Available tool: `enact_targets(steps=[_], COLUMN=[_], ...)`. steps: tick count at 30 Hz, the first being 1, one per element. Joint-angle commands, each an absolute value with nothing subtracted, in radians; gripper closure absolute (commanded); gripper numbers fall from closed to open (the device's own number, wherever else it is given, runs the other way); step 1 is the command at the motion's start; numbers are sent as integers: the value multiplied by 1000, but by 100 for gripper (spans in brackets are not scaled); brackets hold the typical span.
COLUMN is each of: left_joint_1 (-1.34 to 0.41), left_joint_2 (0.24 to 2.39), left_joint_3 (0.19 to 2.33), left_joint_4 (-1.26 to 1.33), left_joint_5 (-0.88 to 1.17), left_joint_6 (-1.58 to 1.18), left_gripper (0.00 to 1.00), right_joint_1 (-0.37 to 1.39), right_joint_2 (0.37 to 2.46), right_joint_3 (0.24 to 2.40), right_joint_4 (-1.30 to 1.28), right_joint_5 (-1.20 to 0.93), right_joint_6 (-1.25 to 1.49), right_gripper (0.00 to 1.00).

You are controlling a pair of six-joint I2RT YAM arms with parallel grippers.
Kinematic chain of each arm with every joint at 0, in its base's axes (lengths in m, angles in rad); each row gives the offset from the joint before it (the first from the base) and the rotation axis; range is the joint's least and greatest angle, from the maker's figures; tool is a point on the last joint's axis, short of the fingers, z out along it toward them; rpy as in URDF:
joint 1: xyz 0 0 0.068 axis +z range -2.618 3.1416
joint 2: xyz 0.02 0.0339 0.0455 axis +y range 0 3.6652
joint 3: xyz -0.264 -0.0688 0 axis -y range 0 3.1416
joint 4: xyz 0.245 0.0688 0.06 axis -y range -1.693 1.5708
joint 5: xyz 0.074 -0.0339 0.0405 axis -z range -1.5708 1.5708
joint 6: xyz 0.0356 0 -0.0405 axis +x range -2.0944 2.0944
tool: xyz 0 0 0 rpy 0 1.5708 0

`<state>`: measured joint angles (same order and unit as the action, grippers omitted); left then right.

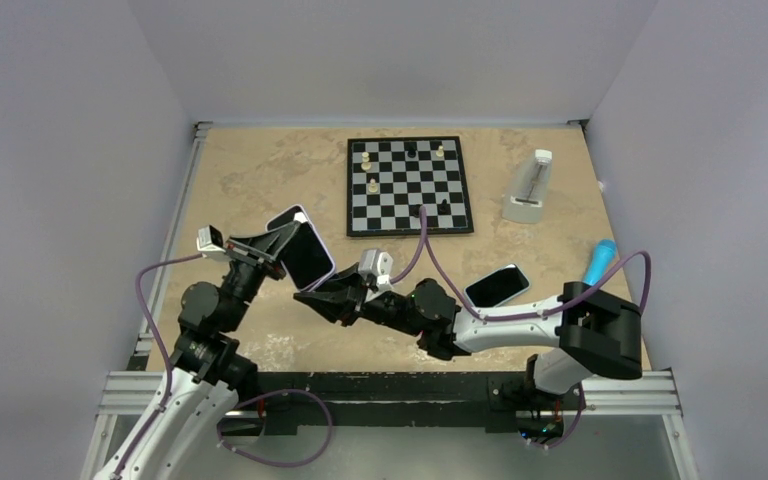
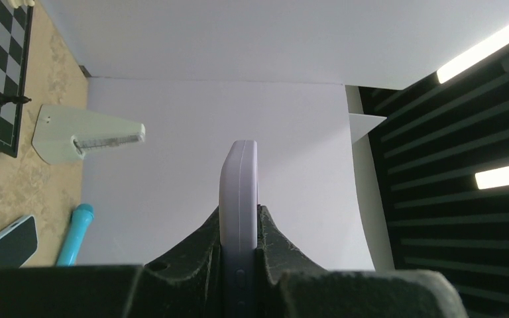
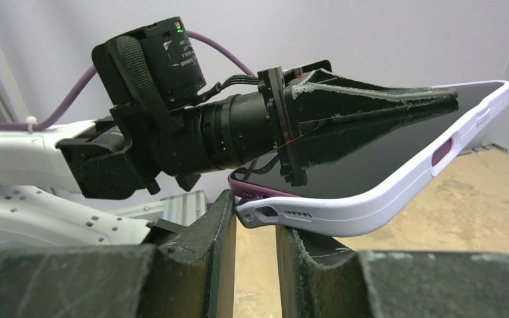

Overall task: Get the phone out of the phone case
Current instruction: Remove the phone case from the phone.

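1. Nearest, high over the desk (image 1: 250,170) and left of centre, the right jaws reached leftward to the bottom corner of the phone case (image 3: 371,205). Their fingers (image 3: 202,245) stood a narrow gap apart with that corner at their tips. Whether they pinched it could not be told.
2. At that corner a purple lip showed between the pale lilac shell and the phone (image 3: 384,142), which sat inside the case with its dark screen facing up.
3. Just beyond, the left jaws were pressed on the cased phone, one finger on the screen and one on the back. They held it off the desk, tilted, with its top end pointing far-left.
4. Off to the right, at about the same depth, a second phone (image 1: 497,286) lay flat on the desk in a light blue case.
5. Further right and a little farther back lay a blue cylinder (image 1: 600,260).
6. At the far side sat a chessboard (image 1: 408,185) carrying a few pieces. A pale wedge-shaped object (image 1: 532,185) stood upright to its right.
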<state>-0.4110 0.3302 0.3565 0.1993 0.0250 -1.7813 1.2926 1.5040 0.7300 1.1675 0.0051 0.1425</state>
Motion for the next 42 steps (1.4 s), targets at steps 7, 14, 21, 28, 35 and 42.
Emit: enact_targets(steps=[7, 14, 21, 28, 35, 42], left_joint_1=[-426, -426, -426, -426, -426, -426], left_joint_2=[321, 384, 383, 327, 367, 369], left_joint_3=[434, 369, 396, 530, 597, 596], left_joint_4=[332, 651, 633, 264, 221, 256], left_joint_5=[251, 275, 301, 253, 262, 279], left_joint_6=[-1840, -1791, -1659, -1271, -1154, -1161], left_gripper=[100, 100, 100, 100, 100, 100], right_joint_1=[1223, 1077, 1061, 1062, 1062, 1057], right_joint_2=[1539, 1652, 1555, 1306, 1135, 1183], right_joint_3=[771, 661, 664, 632, 641, 739], right_joint_4=[1111, 1516, 1229, 851, 708, 737], right_joint_5=[-50, -456, -438, -469, -522, -630], right_joint_6=[93, 694, 719, 568, 557, 644], right_gripper=[100, 100, 98, 47, 41, 36])
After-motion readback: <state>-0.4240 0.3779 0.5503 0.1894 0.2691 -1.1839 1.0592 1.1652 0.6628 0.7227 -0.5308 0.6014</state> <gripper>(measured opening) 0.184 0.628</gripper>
